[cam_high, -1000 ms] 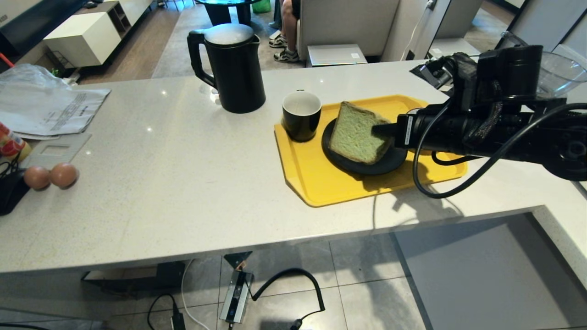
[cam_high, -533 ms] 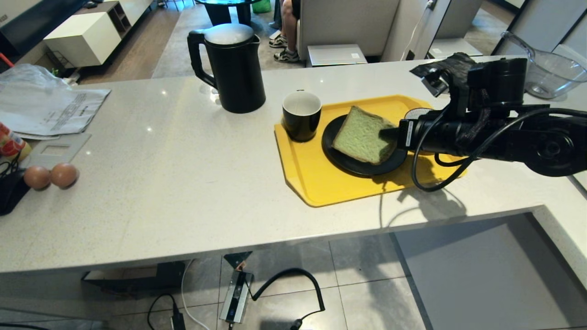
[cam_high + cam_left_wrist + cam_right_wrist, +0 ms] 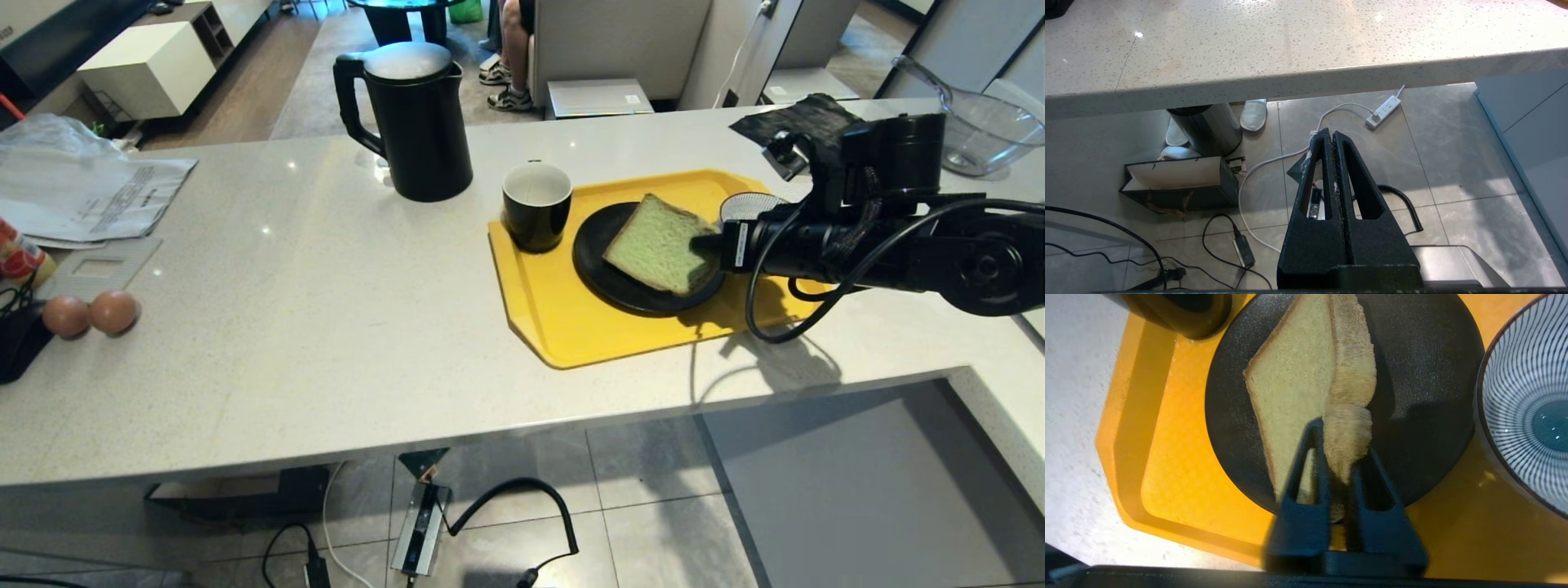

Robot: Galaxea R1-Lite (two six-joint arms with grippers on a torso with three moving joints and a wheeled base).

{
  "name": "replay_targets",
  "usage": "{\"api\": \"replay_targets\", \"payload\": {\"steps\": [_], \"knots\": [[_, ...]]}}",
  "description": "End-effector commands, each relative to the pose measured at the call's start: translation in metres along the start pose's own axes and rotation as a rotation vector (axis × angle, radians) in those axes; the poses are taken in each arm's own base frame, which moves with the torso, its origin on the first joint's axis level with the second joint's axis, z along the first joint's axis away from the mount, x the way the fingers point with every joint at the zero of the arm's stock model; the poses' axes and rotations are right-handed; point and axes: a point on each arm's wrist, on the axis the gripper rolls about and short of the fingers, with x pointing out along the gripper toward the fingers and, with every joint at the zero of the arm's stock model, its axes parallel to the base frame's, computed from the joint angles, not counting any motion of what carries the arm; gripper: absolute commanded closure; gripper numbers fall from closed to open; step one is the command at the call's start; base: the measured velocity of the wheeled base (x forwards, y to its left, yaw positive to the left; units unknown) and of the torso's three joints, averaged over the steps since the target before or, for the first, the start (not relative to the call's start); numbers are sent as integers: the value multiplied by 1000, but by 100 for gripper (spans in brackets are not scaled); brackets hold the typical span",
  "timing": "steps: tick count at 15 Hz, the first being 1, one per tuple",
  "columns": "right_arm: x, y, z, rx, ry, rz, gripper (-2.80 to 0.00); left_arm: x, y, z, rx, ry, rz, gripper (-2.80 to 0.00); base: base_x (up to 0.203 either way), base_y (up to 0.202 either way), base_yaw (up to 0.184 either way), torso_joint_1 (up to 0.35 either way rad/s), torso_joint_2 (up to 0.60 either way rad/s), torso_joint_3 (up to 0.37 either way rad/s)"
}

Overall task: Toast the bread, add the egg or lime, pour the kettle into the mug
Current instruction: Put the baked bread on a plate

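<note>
Bread point(image 3: 660, 243): 1 thick slice, pale green crumb, light brown crust, lying tilted on black plate point(image 3: 608, 278) on yellow tray point(image 3: 571, 327), mug point(image 3: 535, 206) at its 9 o'clock. Right tool point(image 3: 1340, 453) pinches its crust corner. Left tool point(image 3: 1329, 136) clenched, empty, below tabletop point(image 3: 1290, 45) edge.

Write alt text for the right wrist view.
The right end effector grips a corner of the green-tinted bread slice over a black plate on a yellow tray. A blue-and-white striped bowl sits beside the plate, and a black mug beyond it.
</note>
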Motion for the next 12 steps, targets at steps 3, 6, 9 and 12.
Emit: {"api": "replay_targets", "payload": {"steps": [3, 6, 9, 12], "knots": [[-5, 1, 0, 1, -3, 1, -280, 1, 0, -4, -1, 13, 1, 0, 0, 0, 0, 0, 0, 0], [-12, -3, 1, -12, -7, -17, -280, 1, 0, -4, -1, 13, 1, 0, 0, 0, 0, 0, 0, 0], [-24, -10, -4, -84, 5, -56, -280, 1, 0, -4, -1, 13, 1, 0, 0, 0, 0, 0, 0, 0], [-37, -14, -3, -87, -4, -76, -280, 1, 0, -4, -1, 13, 1, 0, 0, 0, 0, 0, 0, 0]]}}
